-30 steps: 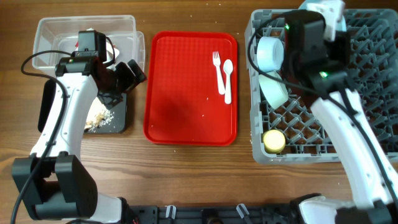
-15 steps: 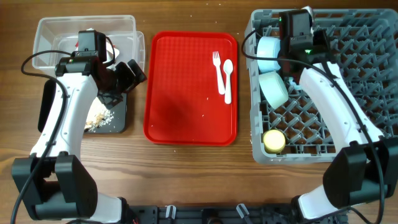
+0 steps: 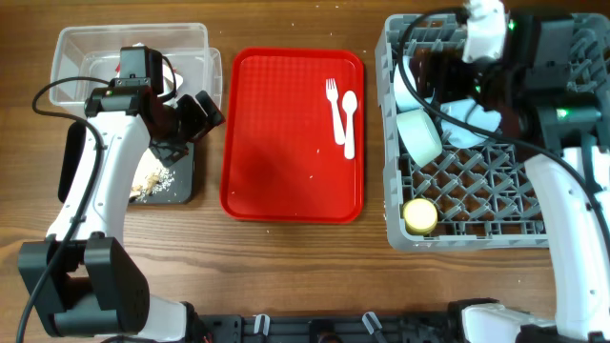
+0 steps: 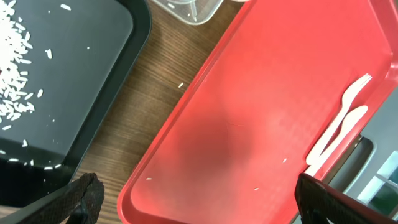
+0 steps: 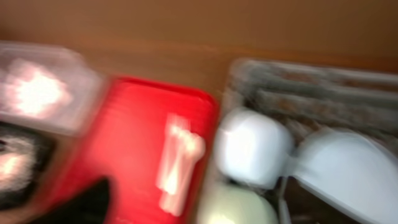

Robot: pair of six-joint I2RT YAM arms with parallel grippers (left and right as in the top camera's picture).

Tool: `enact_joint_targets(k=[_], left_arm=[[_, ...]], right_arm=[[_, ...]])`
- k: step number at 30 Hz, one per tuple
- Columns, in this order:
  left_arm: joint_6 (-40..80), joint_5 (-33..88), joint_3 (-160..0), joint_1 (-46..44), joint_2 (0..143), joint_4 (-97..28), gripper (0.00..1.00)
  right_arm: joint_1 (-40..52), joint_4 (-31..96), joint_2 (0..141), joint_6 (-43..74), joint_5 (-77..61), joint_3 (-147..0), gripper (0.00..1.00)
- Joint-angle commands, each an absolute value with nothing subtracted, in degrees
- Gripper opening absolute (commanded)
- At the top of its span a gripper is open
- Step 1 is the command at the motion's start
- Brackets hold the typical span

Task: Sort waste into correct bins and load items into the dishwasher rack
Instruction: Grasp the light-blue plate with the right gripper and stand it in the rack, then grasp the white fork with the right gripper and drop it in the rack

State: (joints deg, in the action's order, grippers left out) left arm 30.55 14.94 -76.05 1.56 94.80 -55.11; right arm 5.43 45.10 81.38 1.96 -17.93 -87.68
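**Fork and spoon still to load**

Left of the red tray (image 3: 286, 181), the left gripper (image 3: 195, 116) hangs empty over the black tray (image 3: 181, 186), fingers apart, just as it did a second ago. On the red tray's right half the white fork (image 3: 335, 105) and spoon (image 3: 349, 119) lie side by side. They look light, stiff, thin and slick, so each is probably best pinched across mid-handle, one at a time. Right of the red tray, the right gripper (image 3: 440, 69) is over the dishwasher rack (image 3: 477, 205); its fingers are apart. Its arm has swung further from the red tray.

Wooden table (image 3: 286, 267) — brown planks, evenly lit.
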Motion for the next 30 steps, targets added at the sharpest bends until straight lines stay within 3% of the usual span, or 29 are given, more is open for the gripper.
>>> enact_joint_targets(k=[1, 5, 9, 17, 30], left_arm=[[30.5, 15.4, -76.6, 1.8, 94.1, -55.1, 1.0], [30.5, 15.4, -76.6, 1.8, 94.1, -55.1, 1.0], [30.5, 15.4, -76.6, 1.8, 94.1, -55.1, 1.0], [30.5, 15.4, -76.6, 1.8, 94.1, -55.1, 1.0], [30.5, 15.4, -76.6, 1.8, 94.1, -55.1, 1.0]], right_arm=[[10.8, 40.5, 86.8, 14.9, -25.2, -87.3, 0.66], [26.5, 35.6, 100.8, 24.5, -2.1, -87.3, 0.66], [31.1, 32.6, 112.5, 26.0, 8.9, -87.3, 0.64], [29.9, 29.2, 123.4, 25.5, 12.3, -87.3, 0.61], [27.8, 29.3, 126.2, 25.5, 6.3, -87.3, 0.52]])
